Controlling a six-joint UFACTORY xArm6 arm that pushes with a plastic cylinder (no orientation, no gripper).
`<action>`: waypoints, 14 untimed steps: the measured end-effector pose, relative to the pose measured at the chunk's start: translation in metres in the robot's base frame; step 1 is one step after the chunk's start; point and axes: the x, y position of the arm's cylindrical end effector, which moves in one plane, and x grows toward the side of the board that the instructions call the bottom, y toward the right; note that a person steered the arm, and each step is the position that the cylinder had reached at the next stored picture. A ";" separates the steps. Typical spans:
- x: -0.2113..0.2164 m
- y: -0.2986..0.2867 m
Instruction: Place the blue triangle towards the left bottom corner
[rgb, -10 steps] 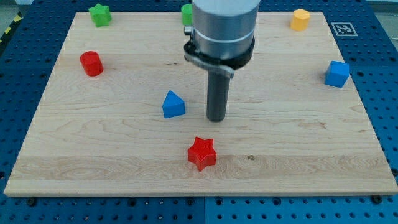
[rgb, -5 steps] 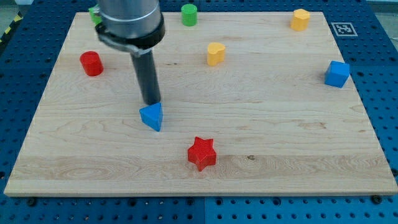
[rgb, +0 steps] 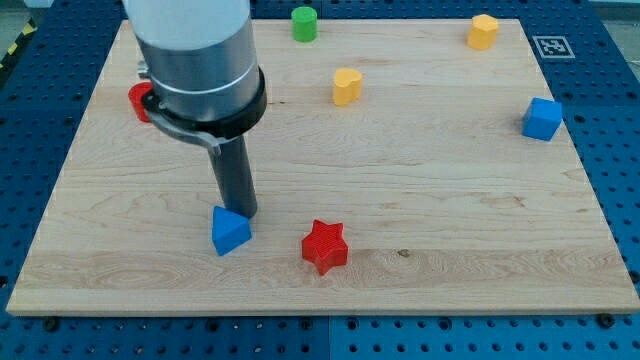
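The blue triangle (rgb: 229, 231) lies on the wooden board (rgb: 450, 210), left of centre and near the view's bottom. My tip (rgb: 240, 214) stands just above and to the right of it, touching its upper edge. The arm's grey body covers part of the board's upper left.
A red star (rgb: 324, 246) lies right of the triangle. A red cylinder (rgb: 138, 102) is half hidden behind the arm at the left. A green cylinder (rgb: 304, 23), a yellow heart-like block (rgb: 346, 86), a yellow block (rgb: 483, 31) and a blue cube (rgb: 541, 119) lie further off.
My tip swept from right of the triangle to its upper side and pushed it down and left. The arm now hides the green star and part of the red cylinder.
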 end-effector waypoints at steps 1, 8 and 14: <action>0.014 0.001; 0.050 0.007; 0.079 -0.109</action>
